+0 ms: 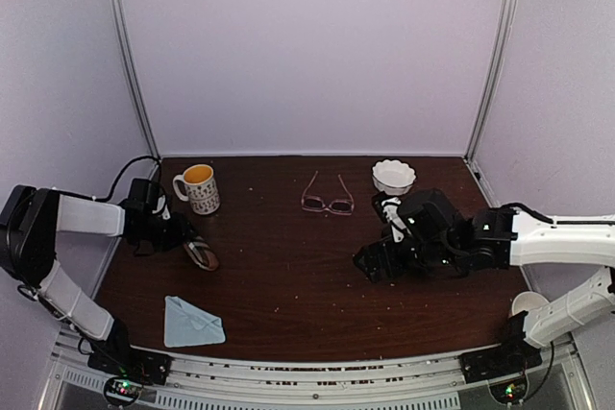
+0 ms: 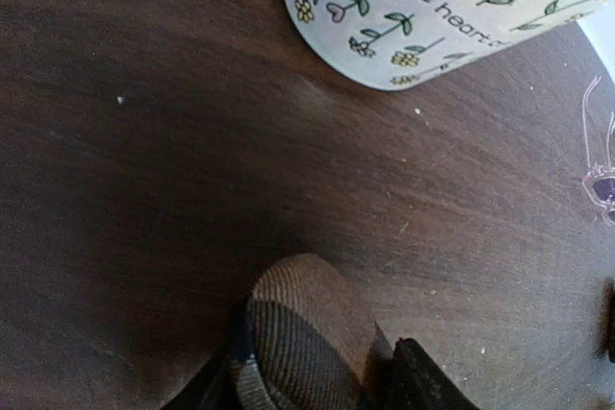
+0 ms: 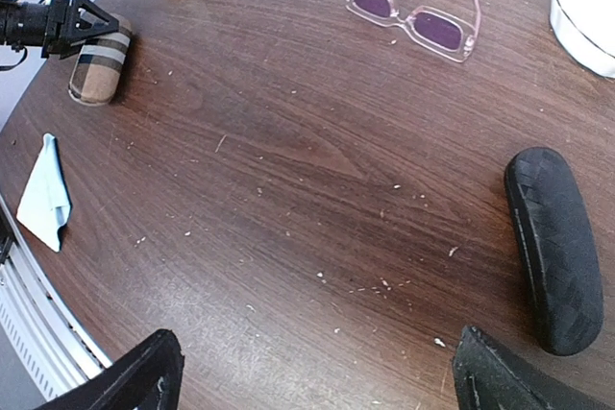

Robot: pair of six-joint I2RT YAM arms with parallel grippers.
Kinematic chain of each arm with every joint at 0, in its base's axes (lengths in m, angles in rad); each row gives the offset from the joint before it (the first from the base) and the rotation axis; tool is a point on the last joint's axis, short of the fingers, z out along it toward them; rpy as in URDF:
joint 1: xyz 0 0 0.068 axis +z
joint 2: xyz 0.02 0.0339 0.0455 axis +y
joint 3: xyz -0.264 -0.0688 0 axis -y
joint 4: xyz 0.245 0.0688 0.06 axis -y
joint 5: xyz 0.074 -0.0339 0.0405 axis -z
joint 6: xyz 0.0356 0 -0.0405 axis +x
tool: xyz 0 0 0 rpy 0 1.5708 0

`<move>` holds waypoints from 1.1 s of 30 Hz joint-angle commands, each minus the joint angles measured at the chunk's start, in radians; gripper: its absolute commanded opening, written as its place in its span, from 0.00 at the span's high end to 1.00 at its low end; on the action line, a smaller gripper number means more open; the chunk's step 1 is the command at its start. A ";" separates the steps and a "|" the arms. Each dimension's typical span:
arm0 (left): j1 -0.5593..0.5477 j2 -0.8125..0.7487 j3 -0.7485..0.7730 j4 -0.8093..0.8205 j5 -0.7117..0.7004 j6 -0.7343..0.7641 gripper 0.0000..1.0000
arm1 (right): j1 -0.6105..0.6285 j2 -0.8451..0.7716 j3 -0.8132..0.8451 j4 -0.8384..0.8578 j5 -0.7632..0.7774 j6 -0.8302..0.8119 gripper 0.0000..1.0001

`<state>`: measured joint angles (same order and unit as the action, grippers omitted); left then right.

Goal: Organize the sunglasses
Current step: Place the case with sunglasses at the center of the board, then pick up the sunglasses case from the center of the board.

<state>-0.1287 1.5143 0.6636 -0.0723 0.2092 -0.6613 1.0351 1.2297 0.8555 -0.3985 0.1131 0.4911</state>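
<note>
The pink-framed sunglasses (image 1: 327,201) lie unfolded on the brown table at the far middle; they also show in the right wrist view (image 3: 416,16) and at the right edge of the left wrist view (image 2: 601,175). The dark sunglasses are out of view. My left gripper (image 1: 187,242) is opening round one end of the tan striped case (image 2: 307,319), which lies on the table next to the mug. My right gripper (image 3: 317,391) is wide open and empty, well above bare table. The black case (image 3: 555,247) lies just to its right.
A flowered mug (image 1: 197,187) stands at the far left, close to the left gripper. A white bowl (image 1: 394,177) sits at the far right. A folded light blue cloth (image 1: 192,324) lies near the front left edge. A white cup (image 1: 527,304) is beside the right arm.
</note>
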 commanded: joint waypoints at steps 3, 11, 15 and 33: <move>0.008 0.023 -0.026 -0.106 -0.099 0.049 0.35 | -0.056 -0.045 0.000 -0.052 0.003 -0.030 0.00; 0.009 -0.092 0.044 -0.277 -0.222 0.054 0.19 | -0.187 -0.005 0.042 -0.133 -0.038 -0.078 0.00; 0.008 -0.161 0.080 -0.351 -0.271 0.055 0.12 | -0.238 0.066 0.100 -0.205 -0.051 -0.120 0.00; 0.008 -0.554 0.278 -0.867 -0.426 0.142 0.02 | -0.396 0.336 0.342 -0.400 -0.121 -0.300 0.00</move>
<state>-0.1249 1.0279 0.9180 -0.7975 -0.1619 -0.5690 0.6495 1.5360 1.1416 -0.7204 0.0143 0.2623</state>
